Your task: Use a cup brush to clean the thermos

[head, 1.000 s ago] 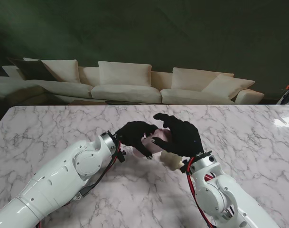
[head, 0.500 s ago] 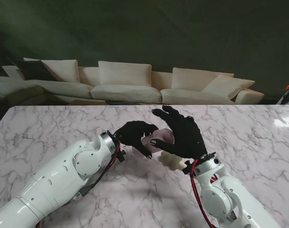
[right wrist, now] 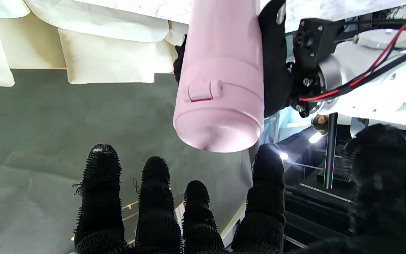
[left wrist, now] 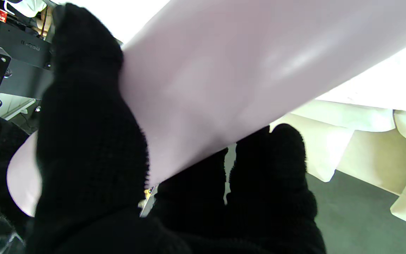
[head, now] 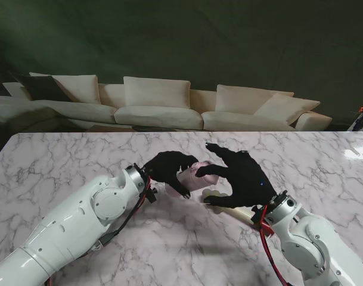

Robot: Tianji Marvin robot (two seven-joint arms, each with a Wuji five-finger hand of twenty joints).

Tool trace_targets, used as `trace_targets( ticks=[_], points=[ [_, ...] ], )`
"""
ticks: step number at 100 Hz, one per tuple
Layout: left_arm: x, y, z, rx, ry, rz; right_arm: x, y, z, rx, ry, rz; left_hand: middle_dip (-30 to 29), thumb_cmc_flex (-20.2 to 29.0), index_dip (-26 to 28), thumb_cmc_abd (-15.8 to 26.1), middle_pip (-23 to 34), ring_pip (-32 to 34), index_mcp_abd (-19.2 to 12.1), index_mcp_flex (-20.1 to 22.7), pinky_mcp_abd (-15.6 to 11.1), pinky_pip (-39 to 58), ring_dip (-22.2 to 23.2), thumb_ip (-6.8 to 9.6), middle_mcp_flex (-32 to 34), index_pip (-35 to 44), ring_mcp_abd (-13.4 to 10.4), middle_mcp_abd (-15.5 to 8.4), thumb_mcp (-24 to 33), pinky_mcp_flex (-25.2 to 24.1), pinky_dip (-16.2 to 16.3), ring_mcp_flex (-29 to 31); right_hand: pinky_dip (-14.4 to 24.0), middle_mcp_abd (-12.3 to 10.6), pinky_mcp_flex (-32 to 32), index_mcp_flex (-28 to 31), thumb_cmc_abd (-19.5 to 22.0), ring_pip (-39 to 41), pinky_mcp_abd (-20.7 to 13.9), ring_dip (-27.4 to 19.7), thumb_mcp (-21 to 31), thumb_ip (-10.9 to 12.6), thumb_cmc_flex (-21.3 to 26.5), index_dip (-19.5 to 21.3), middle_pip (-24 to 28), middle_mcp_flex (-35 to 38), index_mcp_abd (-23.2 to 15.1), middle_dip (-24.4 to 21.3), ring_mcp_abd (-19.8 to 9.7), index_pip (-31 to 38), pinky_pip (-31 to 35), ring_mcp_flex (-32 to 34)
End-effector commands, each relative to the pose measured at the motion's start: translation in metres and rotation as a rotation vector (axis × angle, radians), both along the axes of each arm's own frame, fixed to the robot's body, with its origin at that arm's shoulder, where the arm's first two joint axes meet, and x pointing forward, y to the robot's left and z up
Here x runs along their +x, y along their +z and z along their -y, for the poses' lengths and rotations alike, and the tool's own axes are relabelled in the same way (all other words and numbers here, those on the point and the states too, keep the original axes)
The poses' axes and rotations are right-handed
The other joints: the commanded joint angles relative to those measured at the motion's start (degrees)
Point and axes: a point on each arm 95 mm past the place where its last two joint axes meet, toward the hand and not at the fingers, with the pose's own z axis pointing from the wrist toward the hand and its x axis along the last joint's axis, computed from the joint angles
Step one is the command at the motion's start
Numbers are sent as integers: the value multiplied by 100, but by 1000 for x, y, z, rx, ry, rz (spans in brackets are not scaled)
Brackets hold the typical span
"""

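My left hand [head: 168, 168] is shut on a pink thermos [head: 196, 177] and holds it above the marble table, lid end pointing to my right. In the left wrist view its fingers [left wrist: 90, 141] wrap the pink body [left wrist: 241, 70]. The right wrist view shows the thermos [right wrist: 220, 81] with its lid closed and a small latch on it, gripped by the left hand [right wrist: 273, 63]. My right hand [head: 244, 179] hovers just right of the lid, open, with its fingers [right wrist: 196, 211] spread and holding nothing. A cream, sponge-like piece [head: 212, 194], perhaps the cup brush, lies on the table under the right hand, partly hidden.
The white marble table [head: 80, 155] stretches wide on both sides of my arms. A cream sofa [head: 157, 101] stands beyond the far edge against a dark wall.
My right hand has swung right and nearer to me, away from the thermos's lid end, now covering less of the cream piece. The left hand and the thermos have stayed put.
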Motion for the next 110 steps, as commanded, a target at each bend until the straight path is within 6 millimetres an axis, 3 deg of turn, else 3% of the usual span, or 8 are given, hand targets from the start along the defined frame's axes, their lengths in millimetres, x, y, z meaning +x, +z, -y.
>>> trace_targets(
  ticks=[1, 35, 43, 51, 68, 86, 96, 110],
  points=[
    [0, 4, 4, -2, -13, 5, 0, -5, -2, -8, 8, -26, 203, 1147, 286, 2972, 388, 1160, -847, 625, -553, 306, 368, 427, 136, 845, -325, -386, 3196, 77, 122, 597, -104, -99, -124, 149, 179, -64, -130, 4, -89, -13, 131, -16, 27, -155, -273, 0, -73, 79, -156, -23],
    [-1, 2, 6, -7, -17, -2, 11, -8, -19, -58, 8, -76, 203, 1142, 287, 2961, 390, 1171, -847, 631, -553, 317, 369, 436, 139, 846, -323, -377, 3210, 86, 123, 609, -89, -61, -157, 101, 834, -48, -30, 72, -536, -11, 26, -395, -51, -151, -11, -40, 27, -23, -86, 141],
    [-1, 2, 6, -6, -17, -2, 14, -7, -22, -70, -5, -82, 204, 1136, 287, 2965, 391, 1171, -857, 631, -551, 320, 368, 436, 140, 847, -327, -386, 3210, 89, 123, 610, 145, 30, 133, -2, 883, 467, -113, 455, -556, 23, -71, -490, 63, -159, 395, 17, -177, -133, 314, 477],
    [-1, 2, 6, -6, -17, -1, 15, -7, -23, -74, -19, -99, 203, 1136, 287, 2961, 391, 1169, -852, 627, -549, 322, 367, 438, 139, 847, -323, -385, 3214, 88, 123, 609, 599, 168, 580, -220, 837, 1355, -262, 1059, -459, 32, -182, -560, 272, -160, 1159, 104, -320, -283, 882, 853],
    [-1, 3, 4, -7, -16, 4, 15, -7, -21, -82, -55, -135, 203, 1134, 288, 2963, 393, 1170, -849, 634, -554, 320, 367, 440, 139, 850, -315, -387, 3216, 86, 120, 610, 1282, 374, 1427, -551, 481, 2903, -687, 1811, -93, 4, -506, -590, 1007, -158, 2254, 399, -462, -478, 1803, 1308],
    [0, 4, 5, -7, -19, 6, 13, -6, -17, -100, -71, -141, 204, 1134, 288, 2968, 395, 1173, -850, 624, -547, 320, 368, 440, 140, 847, -323, -391, 3219, 81, 119, 611, 1340, 520, 2228, -974, -334, 3823, -1168, 2082, 313, -1, -329, -701, 2008, -191, 2889, 752, -617, -664, 2325, 1904],
    [0, 4, 5, -8, -20, 7, 11, -5, -15, -126, -69, -152, 203, 1132, 289, 2967, 394, 1174, -857, 628, -554, 321, 368, 438, 135, 850, -323, -388, 3215, 85, 118, 611, 1287, 590, 2519, -1089, -959, 4023, -1310, 2093, 459, -2, 46, -780, 2186, -210, 3074, 802, -684, -740, 2429, 2126],
    [0, 4, 4, -8, -20, 7, 10, -5, -14, -155, -67, -168, 204, 1131, 289, 2961, 399, 1173, -852, 632, -554, 324, 367, 441, 141, 852, -323, -384, 3221, 88, 118, 611, 1179, 589, 3016, -1130, -1499, 4322, -1570, 2054, 708, 122, 1181, -757, 2470, -9, 3069, 891, -858, -529, 2641, 2568]
  ],
)
